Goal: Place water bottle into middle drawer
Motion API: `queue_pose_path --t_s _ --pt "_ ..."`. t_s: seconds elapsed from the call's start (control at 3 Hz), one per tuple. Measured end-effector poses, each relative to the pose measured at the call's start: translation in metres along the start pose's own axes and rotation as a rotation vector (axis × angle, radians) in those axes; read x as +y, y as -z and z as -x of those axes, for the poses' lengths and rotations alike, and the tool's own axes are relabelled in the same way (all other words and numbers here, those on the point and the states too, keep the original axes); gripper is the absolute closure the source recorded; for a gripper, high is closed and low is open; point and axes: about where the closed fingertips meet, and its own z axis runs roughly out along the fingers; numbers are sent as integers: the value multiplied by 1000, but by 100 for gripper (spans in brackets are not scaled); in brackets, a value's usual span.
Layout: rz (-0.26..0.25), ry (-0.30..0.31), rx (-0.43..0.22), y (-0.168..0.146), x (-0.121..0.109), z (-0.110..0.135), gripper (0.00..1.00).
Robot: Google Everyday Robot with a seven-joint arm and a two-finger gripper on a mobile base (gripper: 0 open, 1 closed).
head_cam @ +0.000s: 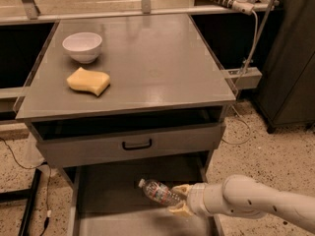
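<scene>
Position: gripper (pixel 178 199) low and right of centre, reaching in from the right over the open middle drawer (pixel 108 193). Jaws clenched on the base end of the water bottle (pixel 158 192). The bottle is tilted with its white cap up-left, over the drawer's grey floor; contact with the floor cannot be told. Drawer front (pixel 98 151) with black handle (pixel 137 144) directly above. On the desk (pixel 162 68): white bowl (pixel 82 46) and, near it, a yellow sponge (pixel 88 80).
</scene>
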Motion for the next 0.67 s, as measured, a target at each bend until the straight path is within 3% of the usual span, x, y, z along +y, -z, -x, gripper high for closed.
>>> queue_pose_path --t_s 0.67 --pt "31 62 -22 -41 -6 -3 100"
